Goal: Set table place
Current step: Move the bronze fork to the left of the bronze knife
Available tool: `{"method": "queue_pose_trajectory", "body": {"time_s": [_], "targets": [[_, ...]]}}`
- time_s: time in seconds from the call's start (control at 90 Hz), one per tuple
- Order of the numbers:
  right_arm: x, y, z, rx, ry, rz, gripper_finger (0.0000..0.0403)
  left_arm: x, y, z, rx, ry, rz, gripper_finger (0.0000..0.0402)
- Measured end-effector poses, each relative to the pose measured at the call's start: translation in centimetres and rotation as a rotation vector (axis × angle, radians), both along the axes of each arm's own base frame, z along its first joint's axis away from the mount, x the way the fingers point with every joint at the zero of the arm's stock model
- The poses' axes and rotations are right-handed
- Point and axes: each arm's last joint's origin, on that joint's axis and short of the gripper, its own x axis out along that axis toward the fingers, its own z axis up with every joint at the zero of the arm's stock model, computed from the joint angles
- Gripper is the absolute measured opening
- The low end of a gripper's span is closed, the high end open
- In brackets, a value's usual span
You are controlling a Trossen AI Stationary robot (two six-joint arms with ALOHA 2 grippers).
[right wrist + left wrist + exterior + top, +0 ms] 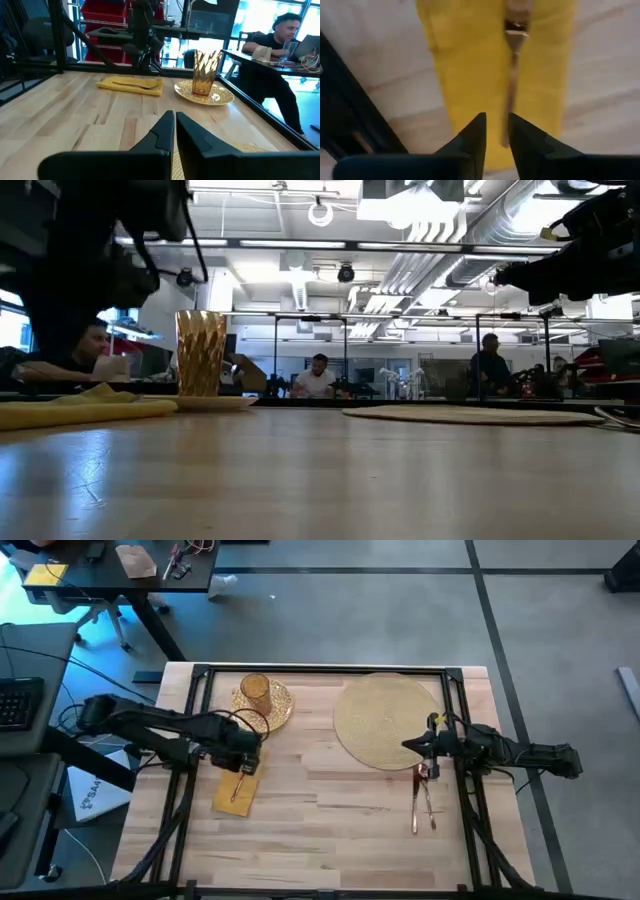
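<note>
Left tool (496,131) slightly parted above fork (512,80), fork lengthwise along yellow napkin (465,65), right tool (174,125) clenched.

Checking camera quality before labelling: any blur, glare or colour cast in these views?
Left wrist view: fork on the yellow napkin is soft, the left tool sharper. Low view: near tabletop blurred with window sheen; amber glass backlit. High view: blue cast at the left edge. Right wrist view: right tool close and soft, windows blown out.
</note>
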Motion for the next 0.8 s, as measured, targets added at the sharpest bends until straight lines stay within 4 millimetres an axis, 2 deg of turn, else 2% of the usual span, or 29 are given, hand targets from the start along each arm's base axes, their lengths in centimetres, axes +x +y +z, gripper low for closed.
{"method": "queue_pose_trajectory", "body": {"time_s": [0.167,0.289,0.6,0.8], "targets": [[0.0,0.0,0.0,0.0,0.0,0.0,0.0,0.3,0.4,-2.3,-0.018,-0.062,-0.01,0.0138],[0.0,0.0,0.0,0.0,0.0,0.0,0.0,0.4,0.5,-3.1,0.013,-0.079,-0.005,0.0145],[0.0,0.0,0.0,0.0,0.0,0.0,0.0,1.6,0.5,-4.2,0.053,-0.106,-0.056,0.0079],[0.0,0.0,0.0,0.0,0.0,0.0,0.0,2.0,0.5,-5.2,0.039,-0.061,-0.052,0.0048]]}}
